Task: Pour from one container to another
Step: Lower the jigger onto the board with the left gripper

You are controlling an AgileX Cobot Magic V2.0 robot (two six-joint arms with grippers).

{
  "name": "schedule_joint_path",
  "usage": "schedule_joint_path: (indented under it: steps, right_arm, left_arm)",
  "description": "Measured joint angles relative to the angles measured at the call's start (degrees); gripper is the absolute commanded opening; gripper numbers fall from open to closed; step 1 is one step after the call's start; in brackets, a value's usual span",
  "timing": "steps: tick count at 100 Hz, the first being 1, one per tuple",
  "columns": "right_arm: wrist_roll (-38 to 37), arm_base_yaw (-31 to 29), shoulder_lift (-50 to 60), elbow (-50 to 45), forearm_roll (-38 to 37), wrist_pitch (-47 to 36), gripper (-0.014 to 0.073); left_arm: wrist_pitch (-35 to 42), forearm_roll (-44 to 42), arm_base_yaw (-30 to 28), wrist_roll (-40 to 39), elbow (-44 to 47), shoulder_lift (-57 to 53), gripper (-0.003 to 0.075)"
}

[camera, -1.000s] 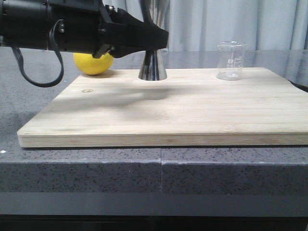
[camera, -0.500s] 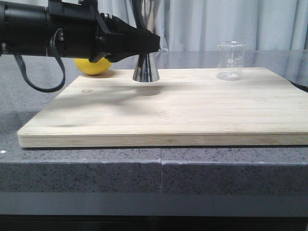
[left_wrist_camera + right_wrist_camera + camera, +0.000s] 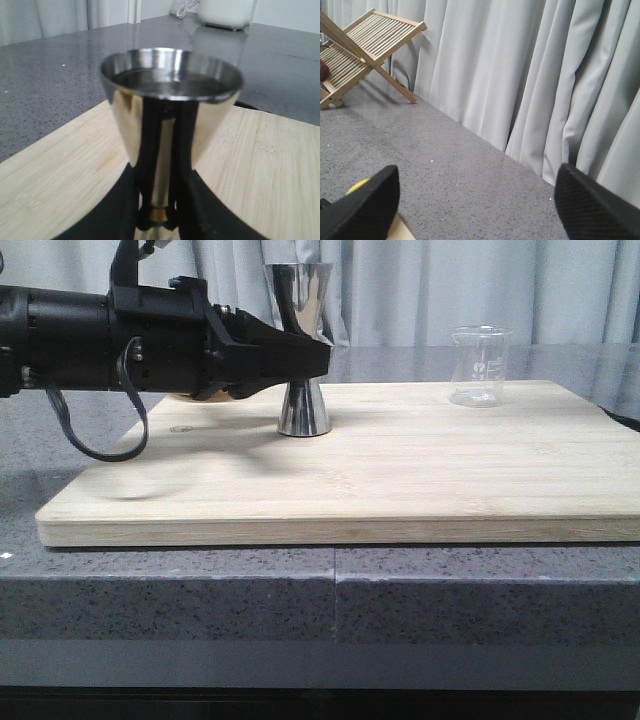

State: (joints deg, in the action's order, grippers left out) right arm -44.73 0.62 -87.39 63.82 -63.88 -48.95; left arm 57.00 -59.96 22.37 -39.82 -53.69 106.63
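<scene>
The steel jigger [image 3: 303,405] stands upright on the wooden board [image 3: 420,470], left of centre toward the back. My left gripper [image 3: 318,358] reaches in from the left and is shut on its narrow waist. In the left wrist view the jigger's cup [image 3: 170,90] fills the middle of the frame, and the left gripper [image 3: 159,202] pinches the gold band. The clear glass beaker [image 3: 480,365] stands alone at the board's back right, about a third of the board's width from the jigger. My right gripper [image 3: 477,200] is open over grey counter, with nothing between its fingers.
A lemon [image 3: 357,186] lies behind the left arm, mostly hidden in the front view. A slatted wooden rack [image 3: 360,47] stands on the counter near the curtain. The board lies on a grey stone counter [image 3: 330,600].
My left gripper has carried the jigger a little to the left and downward. Its base now sits at the board's surface, and the upper cup shows above the arm.
</scene>
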Motion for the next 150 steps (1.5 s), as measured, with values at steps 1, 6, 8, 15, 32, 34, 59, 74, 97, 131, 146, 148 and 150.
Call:
schedule_joint_path:
  steps: [1,6,8,15,32,34,59,74,97,131,146,148,150]
  right_arm:
    - [0.0,0.0,0.0,0.0,0.0,0.0,0.0568]
    - [0.0,0.0,0.0,0.0,0.0,0.0,0.0568]
    - [0.0,0.0,0.0,0.0,0.0,0.0,0.0568]
    - [0.0,0.0,0.0,0.0,0.0,0.0,0.0568]
    - [0.0,0.0,0.0,0.0,0.0,0.0,0.0568]
    - [0.0,0.0,0.0,0.0,0.0,0.0,0.0568]
    - [0.0,0.0,0.0,0.0,0.0,0.0,0.0568]
    - [0.0,0.0,0.0,0.0,0.0,0.0,0.0568]
    - [0.0,0.0,0.0,0.0,0.0,0.0,0.0568]
    - [-0.08,0.0,0.0,0.0,0.0,0.24,0.0568]
    - [-0.08,0.0,0.0,0.0,0.0,0.37,0.0568]
    - [-0.08,0.0,0.0,0.0,0.0,0.47,0.0568]
    - [-0.08,0.0,0.0,0.0,0.0,0.47,0.0568]
  left_arm:
    - [0.09,0.0,0.0,0.21,0.0,0.0,0.0038]
    - [0.09,0.0,0.0,0.49,0.0,0.0,0.0038]
    - [0.09,0.0,-0.07,0.59,0.0,0.0,0.0038]
    - [0.09,0.0,-0.07,0.74,0.0,0.0,0.004]
    - [0.09,0.0,-0.07,0.89,0.0,0.0,0.0066]
    - [0.09,0.0,-0.07,0.98,0.0,0.0,0.0076]
    - [0.23,0.13,-0.07,0.98,0.0,0.0,0.0271]
    - [0.53,0.43,-0.07,0.98,0.0,0.0,0.0352]
    - [0.88,0.43,-0.07,0.98,0.0,0.0,0.0457]
    - [0.1,-1.66,-0.07,0.98,0.0,0.0,0.0463]
    - [-0.84,-3.32,-0.07,0.98,0.0,-0.99,0.0463]
    - [-0.95,-3.46,-0.07,0.98,0.0,-1.15,0.0463]
    - [-1.12,-3.46,-0.07,0.98,0.0,-1.43,0.0463]
